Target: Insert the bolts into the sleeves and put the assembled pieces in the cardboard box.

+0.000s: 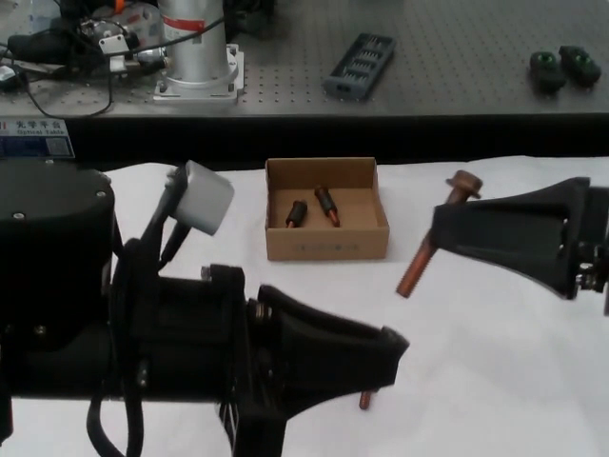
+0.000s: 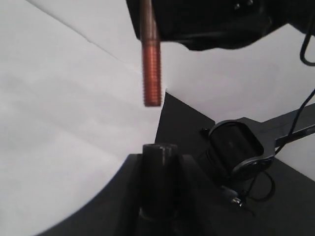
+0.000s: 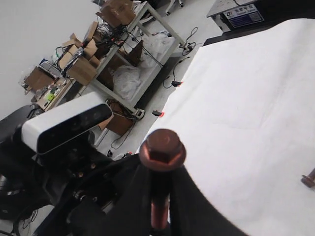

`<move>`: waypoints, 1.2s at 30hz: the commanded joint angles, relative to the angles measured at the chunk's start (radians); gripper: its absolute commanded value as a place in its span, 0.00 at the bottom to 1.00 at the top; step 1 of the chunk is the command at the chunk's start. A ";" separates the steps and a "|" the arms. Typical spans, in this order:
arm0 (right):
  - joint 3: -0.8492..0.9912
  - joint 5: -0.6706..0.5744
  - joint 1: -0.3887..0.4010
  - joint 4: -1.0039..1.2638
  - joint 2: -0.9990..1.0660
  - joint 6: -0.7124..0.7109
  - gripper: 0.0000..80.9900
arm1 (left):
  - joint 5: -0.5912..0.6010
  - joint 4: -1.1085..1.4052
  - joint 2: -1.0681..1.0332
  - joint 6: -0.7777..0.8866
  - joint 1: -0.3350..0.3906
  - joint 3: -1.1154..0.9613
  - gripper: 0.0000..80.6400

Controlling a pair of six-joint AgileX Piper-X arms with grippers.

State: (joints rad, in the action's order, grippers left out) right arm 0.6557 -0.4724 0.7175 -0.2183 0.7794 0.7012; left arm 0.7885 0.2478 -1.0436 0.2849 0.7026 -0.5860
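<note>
White cloth (image 1: 495, 381) covers your bench; behind it a grey perforated table (image 1: 457, 38) carries a black ribbed tray (image 1: 360, 62) at 12 o'clock.

Brown open-topped cardboard box (image 1: 328, 249) sits mid-cloth, toward the far edge. Inside are 2 assembled pieces, each a black sleeve w/ a copper bolt through it: one (image 1: 297, 213) at 9 o'clock in the box, the other (image 1: 328, 205) centre, both lying tilted.

At 3 o'clock from the box, your right gripper (image 1: 436, 228) is clamped on a long copper-coloured hex-flange bolt (image 1: 419, 267). Head is up and the shank slants down toward 7 o'clock. Right wrist view has the flanged head (image 3: 162, 149) standing proud of the fingers.

At 6 o'clock from the box, your left gripper (image 1: 392, 345) is closed round a black cylindrical sleeve (image 2: 160, 167), open mouth facing the bolt. Left wrist view: threaded tip (image 2: 152, 93) is in line w/ that mouth but apart from it, w/ a gap between.

Short copper end of another bolt (image 1: 364, 401) pokes out on the cloth at 6 o'clock from the left gripper's tip, the rest hidden by the arm.
</note>
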 commanded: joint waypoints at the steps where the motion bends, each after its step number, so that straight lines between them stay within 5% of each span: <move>1: -0.001 0.032 0.017 0.023 0.000 0.002 0.02 | -0.024 0.046 0.012 -0.017 0.002 -0.006 0.01; 36: -0.001 0.094 0.031 0.015 0.015 -0.030 0.02 | -0.066 0.090 0.012 0.052 0.002 -0.006 0.01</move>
State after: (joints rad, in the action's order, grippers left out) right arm 0.6557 -0.3772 0.7460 -0.2077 0.7886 0.6803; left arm 0.7099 0.3133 -1.0436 0.3255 0.7026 -0.5860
